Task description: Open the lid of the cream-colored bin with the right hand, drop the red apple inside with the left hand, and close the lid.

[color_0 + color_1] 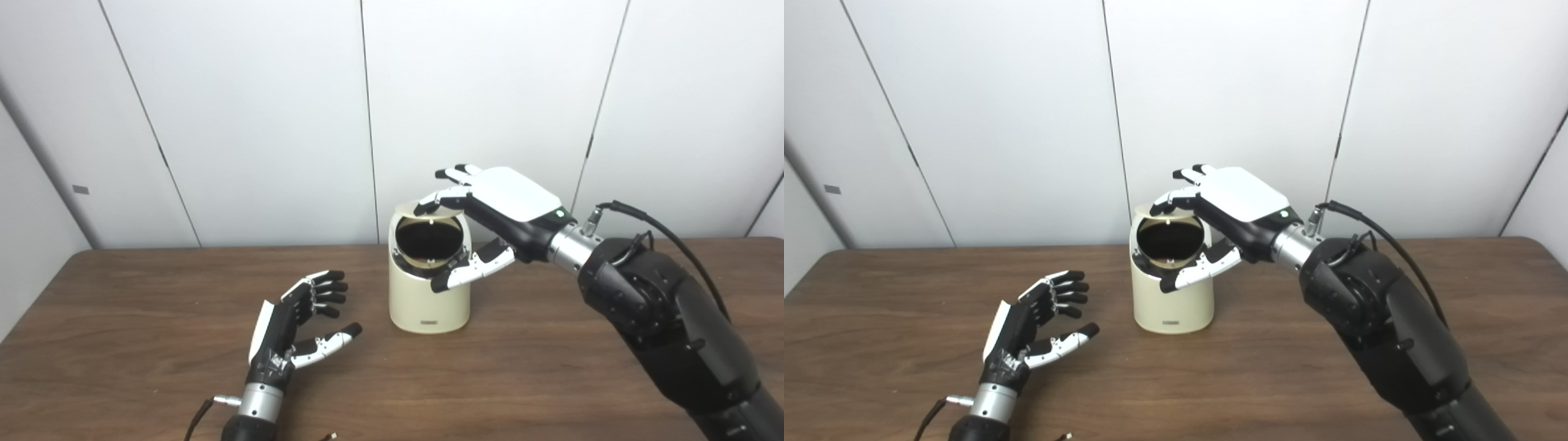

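Left eye view: the cream bin stands upright on the brown worktop, near the middle. Its lid is tipped up at the back, at 12 o'clock of the round mouth, and the inside is dark; I cannot tell what lies in it. The right hand comes from 3 o'clock and reaches over the bin. Its fingers touch the raised lid edge, and its thumb rests at the front rim at about 4 o'clock. The fingers are spread wide, they pinch nothing between them. The left hand is at 8 o'clock from the bin, well apart from it, held up clear of the worktop. It is open, palm turned to the bin, fingers a little curled, and it holds nothing. No apple shows in this view.

Right eye view: the same scene, seen a little from the right. The bin has the lid up behind the mouth, under the fingers of the right hand. The left hand is open and empty at 8 o'clock. A black cable runs from the right wrist along the arm.
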Robot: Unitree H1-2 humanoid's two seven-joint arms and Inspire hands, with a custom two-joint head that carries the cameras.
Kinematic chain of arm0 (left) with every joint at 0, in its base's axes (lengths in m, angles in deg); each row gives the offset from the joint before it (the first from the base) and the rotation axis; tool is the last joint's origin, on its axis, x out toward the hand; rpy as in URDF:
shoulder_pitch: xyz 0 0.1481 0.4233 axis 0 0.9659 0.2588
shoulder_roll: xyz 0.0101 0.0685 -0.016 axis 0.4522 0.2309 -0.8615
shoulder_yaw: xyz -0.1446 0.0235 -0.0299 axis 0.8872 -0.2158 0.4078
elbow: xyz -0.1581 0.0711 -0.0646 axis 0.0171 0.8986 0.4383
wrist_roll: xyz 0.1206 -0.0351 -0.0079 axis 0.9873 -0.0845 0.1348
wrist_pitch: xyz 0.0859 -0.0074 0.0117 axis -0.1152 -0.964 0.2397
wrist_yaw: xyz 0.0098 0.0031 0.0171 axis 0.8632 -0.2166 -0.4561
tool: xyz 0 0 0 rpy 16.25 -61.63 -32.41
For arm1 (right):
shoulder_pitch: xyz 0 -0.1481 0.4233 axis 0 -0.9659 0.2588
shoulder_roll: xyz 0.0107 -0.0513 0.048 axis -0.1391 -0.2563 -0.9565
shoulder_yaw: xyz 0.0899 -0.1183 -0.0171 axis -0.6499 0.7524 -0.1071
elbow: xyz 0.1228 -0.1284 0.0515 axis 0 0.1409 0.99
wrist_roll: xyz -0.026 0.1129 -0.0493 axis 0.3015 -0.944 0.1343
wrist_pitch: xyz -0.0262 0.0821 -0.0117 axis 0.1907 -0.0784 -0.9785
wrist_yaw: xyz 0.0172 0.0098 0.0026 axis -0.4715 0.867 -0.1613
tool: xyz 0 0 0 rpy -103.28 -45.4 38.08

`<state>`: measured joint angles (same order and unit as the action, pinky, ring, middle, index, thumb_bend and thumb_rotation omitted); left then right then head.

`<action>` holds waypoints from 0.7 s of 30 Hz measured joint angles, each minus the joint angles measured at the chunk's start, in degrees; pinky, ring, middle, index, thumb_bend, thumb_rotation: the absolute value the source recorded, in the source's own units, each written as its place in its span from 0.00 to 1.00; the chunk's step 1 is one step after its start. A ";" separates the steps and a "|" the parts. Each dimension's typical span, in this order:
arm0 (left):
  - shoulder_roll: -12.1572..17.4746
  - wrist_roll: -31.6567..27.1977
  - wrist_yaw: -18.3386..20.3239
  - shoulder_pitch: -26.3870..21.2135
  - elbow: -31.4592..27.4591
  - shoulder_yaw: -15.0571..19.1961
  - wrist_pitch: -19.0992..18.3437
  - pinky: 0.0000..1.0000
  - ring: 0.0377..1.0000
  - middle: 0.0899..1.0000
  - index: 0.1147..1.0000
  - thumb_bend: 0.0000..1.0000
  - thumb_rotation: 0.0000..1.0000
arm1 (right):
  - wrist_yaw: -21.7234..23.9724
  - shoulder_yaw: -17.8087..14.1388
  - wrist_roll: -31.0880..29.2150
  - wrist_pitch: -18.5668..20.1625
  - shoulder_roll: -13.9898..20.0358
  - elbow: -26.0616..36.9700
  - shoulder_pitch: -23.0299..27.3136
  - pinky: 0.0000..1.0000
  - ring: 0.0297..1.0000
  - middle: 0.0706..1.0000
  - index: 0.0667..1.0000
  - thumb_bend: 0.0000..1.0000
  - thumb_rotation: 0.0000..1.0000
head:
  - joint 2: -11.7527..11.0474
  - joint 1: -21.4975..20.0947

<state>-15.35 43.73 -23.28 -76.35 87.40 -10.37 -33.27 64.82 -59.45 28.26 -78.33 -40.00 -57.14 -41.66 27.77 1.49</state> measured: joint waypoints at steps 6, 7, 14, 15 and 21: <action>-0.01 -0.03 0.01 -0.01 0.00 0.02 -0.11 0.58 0.66 0.68 0.73 0.65 0.00 | 1.15 0.11 1.31 -0.85 0.10 0.14 -0.39 1.00 0.94 0.75 0.76 0.71 0.70 | 0.35 0.17; -0.02 -0.03 0.01 -0.02 0.00 0.04 -0.27 0.58 0.66 0.68 0.73 0.65 0.00 | 1.23 0.11 1.61 -0.92 0.10 0.18 -0.50 1.00 0.94 0.75 0.76 0.71 0.70 | 0.35 0.18; -0.09 -0.06 -0.01 -0.03 -0.04 0.18 -0.82 0.58 0.65 0.68 0.73 0.65 0.00 | 3.60 0.24 2.00 -0.90 0.01 0.23 -1.95 1.00 0.95 0.76 0.76 0.72 0.67 | 0.96 0.35; -0.09 -0.05 -0.01 -0.03 -0.05 0.18 -0.99 0.59 0.65 0.68 0.73 0.64 0.00 | 3.85 0.26 2.06 -0.87 0.01 0.23 -1.94 1.00 0.95 0.76 0.77 0.72 0.66 | 0.97 0.35; -0.09 0.06 -0.03 -0.02 -0.27 0.18 -1.94 0.58 0.66 0.68 0.73 0.65 0.00 | 5.74 0.94 2.59 -0.78 0.02 0.23 -1.98 0.98 0.93 0.75 0.76 0.72 0.64 | 1.23 0.62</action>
<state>-15.44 43.78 -23.31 -76.36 87.12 -10.19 -35.21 70.56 -58.51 30.85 -79.11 -39.97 -56.92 -43.63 29.00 2.11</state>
